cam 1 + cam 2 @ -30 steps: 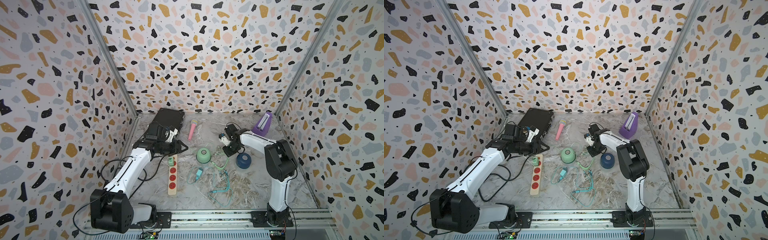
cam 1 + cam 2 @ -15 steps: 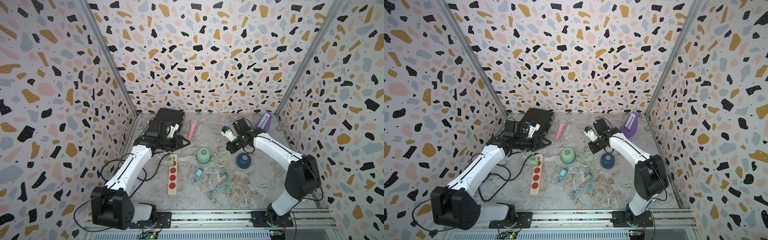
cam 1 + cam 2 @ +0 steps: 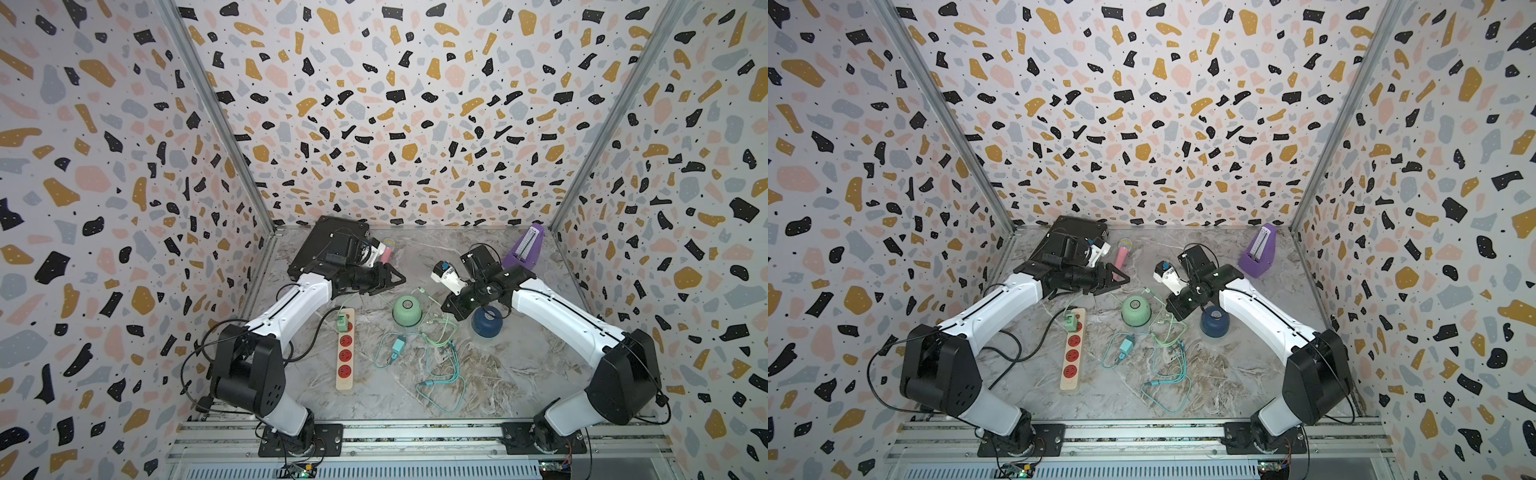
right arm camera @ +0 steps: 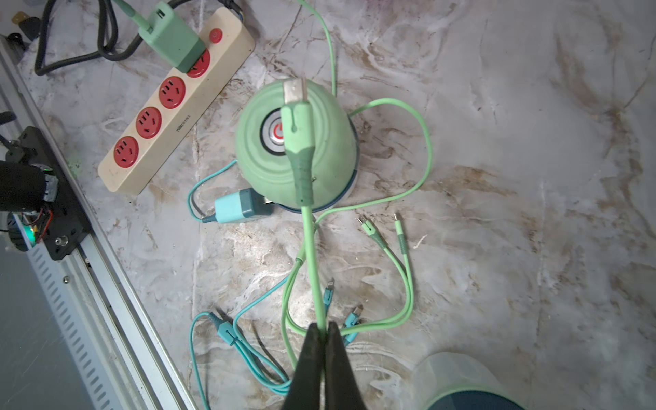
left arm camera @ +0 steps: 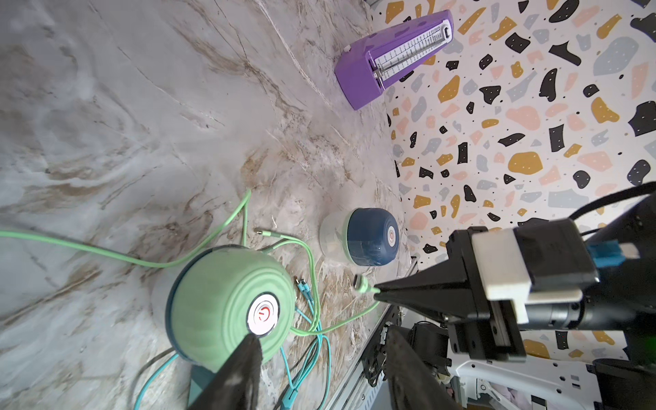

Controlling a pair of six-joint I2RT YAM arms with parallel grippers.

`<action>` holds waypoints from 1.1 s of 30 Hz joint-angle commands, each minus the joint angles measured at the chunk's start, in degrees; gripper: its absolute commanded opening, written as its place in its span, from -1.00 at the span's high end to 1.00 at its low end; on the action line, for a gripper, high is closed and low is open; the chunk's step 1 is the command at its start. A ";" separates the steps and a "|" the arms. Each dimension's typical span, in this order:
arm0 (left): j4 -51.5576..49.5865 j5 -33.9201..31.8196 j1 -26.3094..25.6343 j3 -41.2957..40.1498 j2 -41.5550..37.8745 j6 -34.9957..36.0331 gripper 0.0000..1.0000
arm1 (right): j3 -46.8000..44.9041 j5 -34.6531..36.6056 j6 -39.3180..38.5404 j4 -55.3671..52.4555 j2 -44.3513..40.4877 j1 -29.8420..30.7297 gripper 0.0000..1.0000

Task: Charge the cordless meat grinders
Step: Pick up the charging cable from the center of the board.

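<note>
A cream power strip [image 3: 345, 358] with red sockets lies on the marbled tabletop [image 3: 507, 370]. A green plug adapter [image 4: 170, 39] sits in the socket next to its switch. A teal plug adapter [image 4: 232, 210] lies loose beside the strip, and its teal cable [image 4: 226, 333] loops toward the front rail. A green cable [image 4: 298, 142] runs from the green adapter, with two thin branch ends splayed on the tabletop. At the back lie a pink toy microphone [image 3: 1122, 254] and a flat black case [image 3: 1075, 226]. A purple metronome [image 5: 390, 60] stands upright near the right wall.

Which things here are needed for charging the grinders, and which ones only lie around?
Needed:
- green grinder, blue grinder
- power strip
- green adapter, teal adapter
- green cable, held by the right gripper
- teal cable

Lying around:
- pink microphone
- purple metronome
- black case
</note>
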 commanded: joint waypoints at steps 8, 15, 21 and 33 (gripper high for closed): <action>10.09 3.60 -3.30 -3.13 1.30 -4.11 -0.10 | 0.33 -1.84 1.97 -0.72 -2.72 1.26 1.00; 17.70 5.58 -3.47 -6.43 1.68 -8.25 0.09 | 0.64 -3.39 2.62 -0.19 -2.48 1.26 1.00; 19.26 7.58 -3.57 -6.42 3.13 -9.56 0.17 | 1.33 -3.90 2.27 -0.62 -1.90 1.26 1.00; 20.14 10.38 -3.61 -6.21 4.11 -10.56 0.55 | 1.95 -3.96 2.29 -0.18 -1.47 1.26 1.00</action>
